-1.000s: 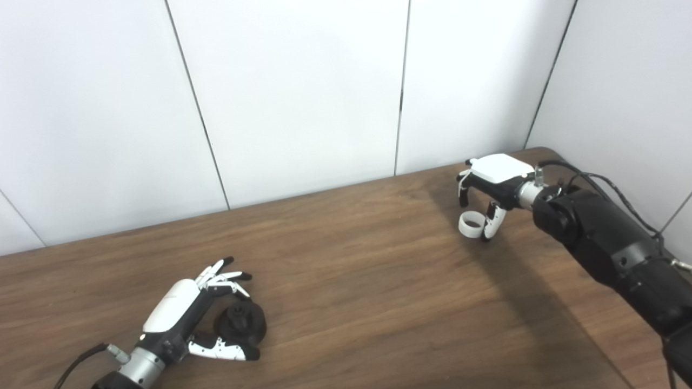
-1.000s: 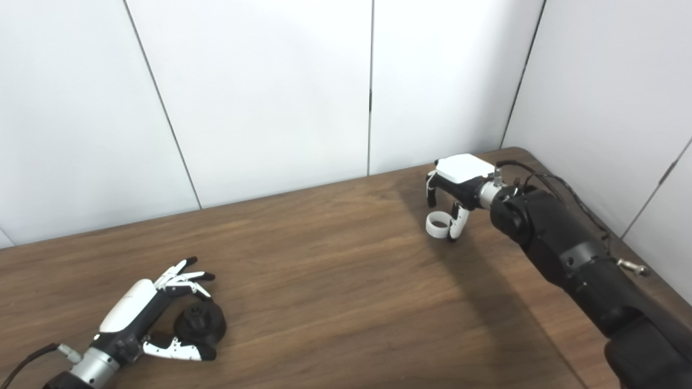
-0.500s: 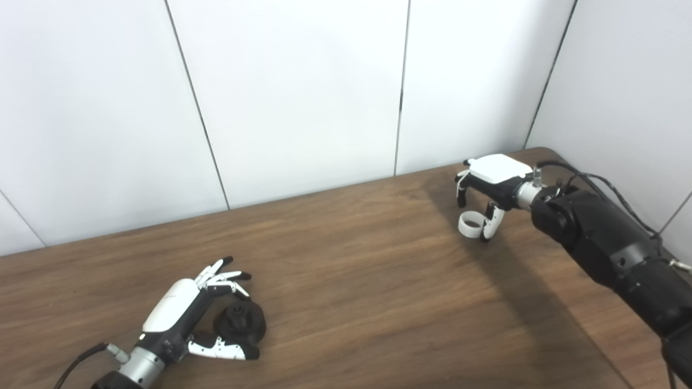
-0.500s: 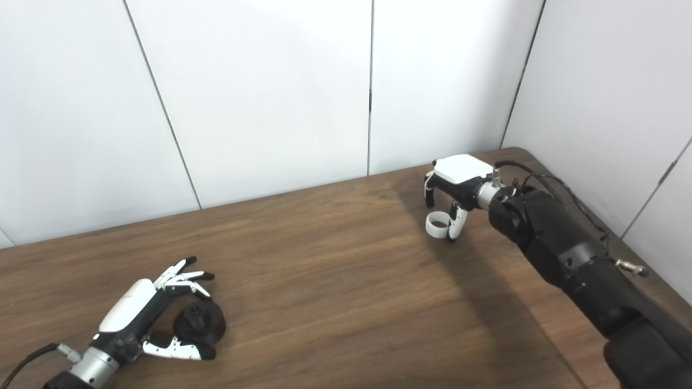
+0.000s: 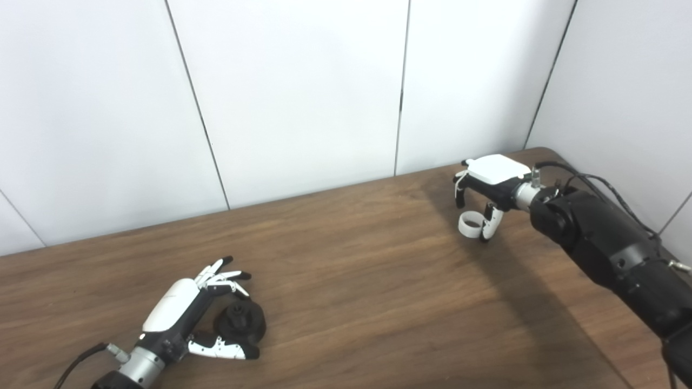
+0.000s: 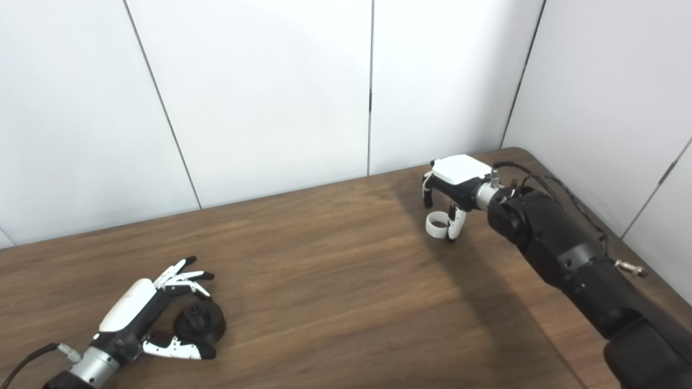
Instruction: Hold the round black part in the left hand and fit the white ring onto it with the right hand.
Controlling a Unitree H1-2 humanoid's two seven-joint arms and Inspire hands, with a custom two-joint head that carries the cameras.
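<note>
The round black part (image 5: 241, 322) lies on the wooden table (image 5: 351, 281) at the lower left. My left hand (image 5: 186, 310) rests open around it, fingers (image 5: 224, 276) spread behind it and thumb (image 5: 224, 349) lying in front of it. At the far right the white ring (image 5: 470, 225) stands on the table under my right hand (image 5: 489, 186). That hand is open and arched over the ring. Its thumb (image 5: 489, 226) touches the ring's right side, while its curled fingers (image 5: 460, 197) hang above the ring's left side, apart from it.
White wall panels (image 5: 303, 97) close off the table's back and right side. The right forearm with its cables (image 5: 600, 237) stretches along the right edge. Bare wood lies between the two hands.
My right hand has crept slightly left, and the ring has stayed in place at the thumb. The left hand and the black part have stayed put.
</note>
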